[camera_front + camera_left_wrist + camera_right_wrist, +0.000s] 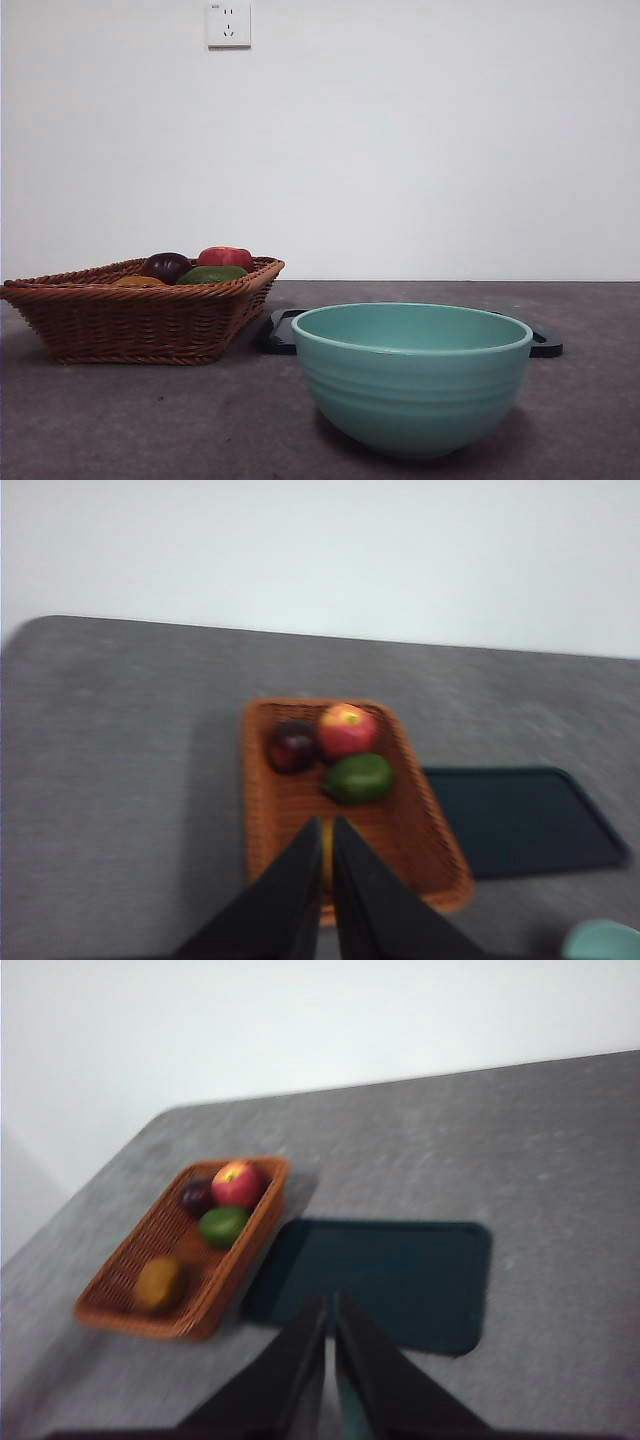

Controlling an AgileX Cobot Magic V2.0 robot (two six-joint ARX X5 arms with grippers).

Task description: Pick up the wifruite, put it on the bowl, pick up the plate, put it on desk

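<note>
A white wall backed the grey table. The wifruite lay at the near end of the wicker basket, almost directly beneath the left pincer, which hovered high, clenched and empty. The right pincer, also clenched, hung over the dark tray; the bowl stood empty.

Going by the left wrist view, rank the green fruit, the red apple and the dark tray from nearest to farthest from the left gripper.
From the left gripper, over the wicker basket:
1. Green fruit, mid-basket, just beyond the jaw tips.
2. Red apple, at the basket's far end.
3. Dark tray, outside the basket, off to the side.
</note>
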